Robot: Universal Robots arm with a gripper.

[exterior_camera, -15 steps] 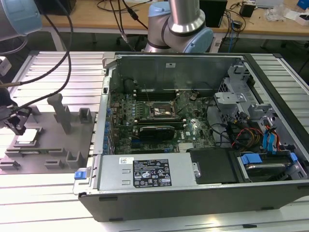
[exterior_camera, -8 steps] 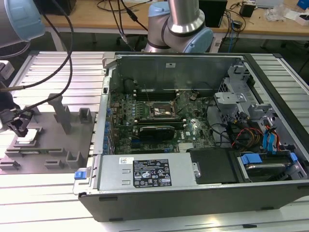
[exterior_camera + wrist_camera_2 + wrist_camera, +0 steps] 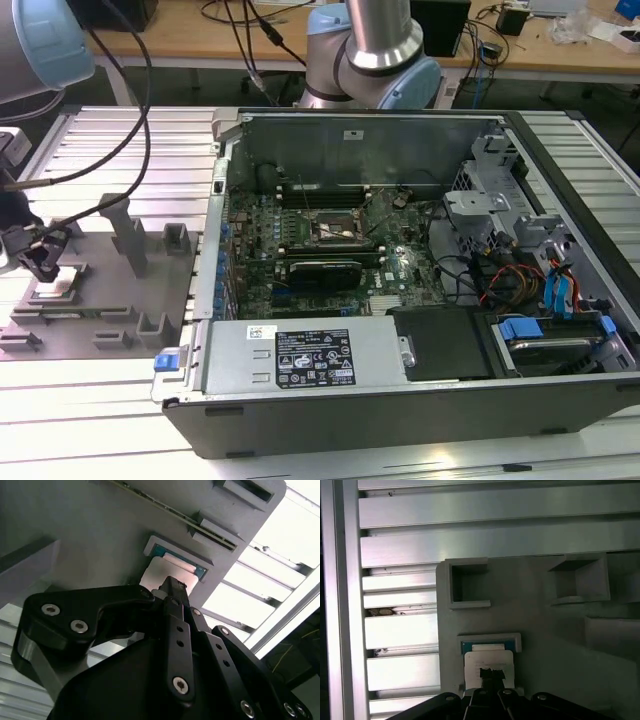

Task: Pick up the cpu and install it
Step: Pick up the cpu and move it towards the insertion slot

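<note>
Gripper tip at cpu in grey fixture pocket; grip state: cannot tell. White printed label on open computer case.

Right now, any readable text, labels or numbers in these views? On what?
Nothing can be quoted.
Large white label on the power supply cover: print too small to read.
Small white sticker beside it: unreadable.
Sticker on the back wall of the case: unreadable.
cpu top: nothing legible.

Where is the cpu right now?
The cpu lies in a pocket of the grey tray at the exterior view's left, outside the computer case, with the gripper at it.
</note>
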